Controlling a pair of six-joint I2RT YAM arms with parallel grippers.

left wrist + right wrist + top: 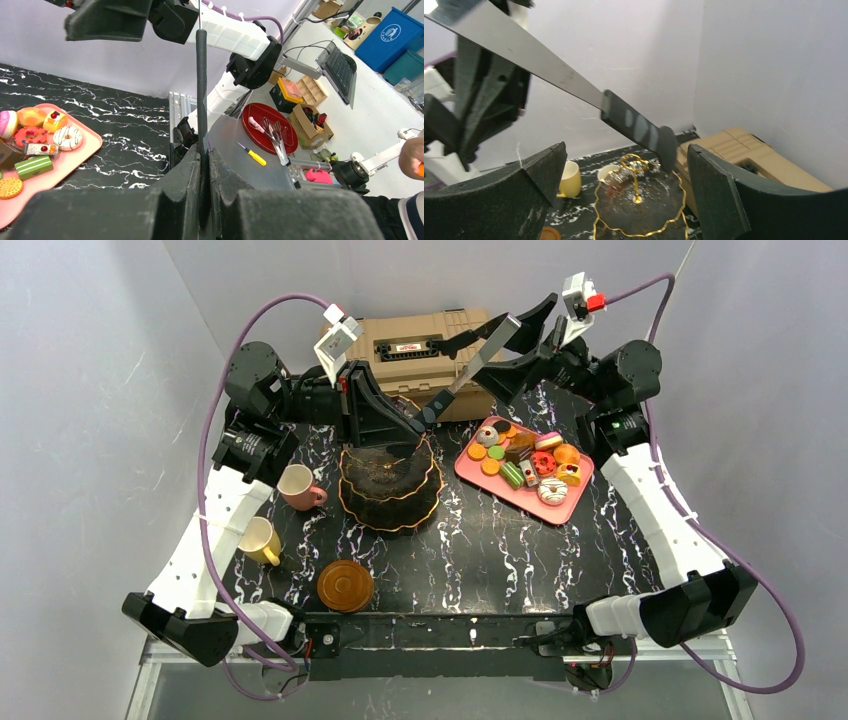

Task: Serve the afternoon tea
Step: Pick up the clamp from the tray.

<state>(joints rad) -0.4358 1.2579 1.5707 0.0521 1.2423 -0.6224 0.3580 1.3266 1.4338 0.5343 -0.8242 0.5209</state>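
The left hand [420,425] is clenching the black handle of a steel-bladed knife [490,350], which is slanting upward. The right hand [518,338] is standing wide open by the blade. The three-tier black scalloped stand with gold rims [390,490] is sitting on the black marbled surface [480,550], between a pink cup [297,485] and a pink tray [465,468] of pastries.

Light: falling bright, even, from overhead.
Knife [524,50]: glaring pale, blurring near the corner.
Wrist views: bending at edges.
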